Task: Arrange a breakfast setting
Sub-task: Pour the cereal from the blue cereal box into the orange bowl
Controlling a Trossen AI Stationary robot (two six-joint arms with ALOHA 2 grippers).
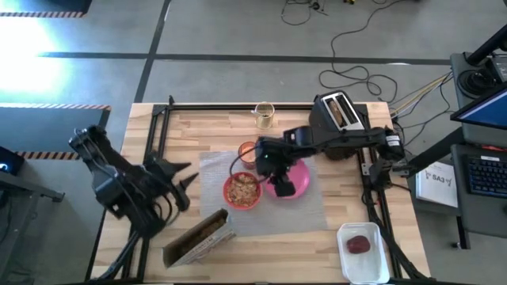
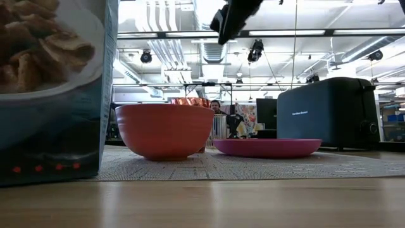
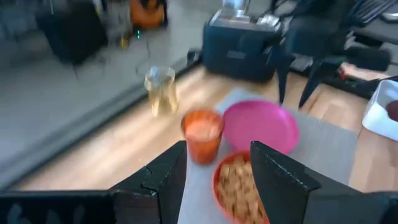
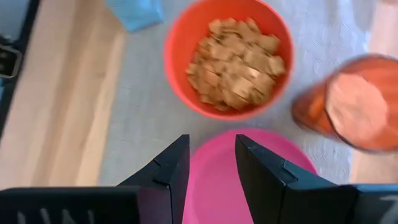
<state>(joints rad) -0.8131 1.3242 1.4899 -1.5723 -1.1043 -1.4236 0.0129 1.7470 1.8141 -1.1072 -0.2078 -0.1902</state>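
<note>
Mat: grey woven rectangular placemat [image 1: 313,207] lies flat on the pale wooden table [image 1: 190,142], long axis left to right in the high view.
Plate: round smooth pink plate [image 1: 297,179] on the mat, bare.
Bowl: red-orange round bowl [image 1: 242,191] touching the plate's left, full of square brown cereal.
Cup: small orange cup [image 1: 248,152] just behind the bowl.
Right gripper [image 1: 277,176]: above the plate, fingers partly apart, holding nothing.
Left gripper [image 1: 187,179]: left of the mat, half open, empty.

Cereal-filled red-orange bowl [image 1: 242,191], pink plate [image 1: 295,179] and orange cup [image 1: 248,152] sit on the grey placemat [image 1: 313,212].
</note>
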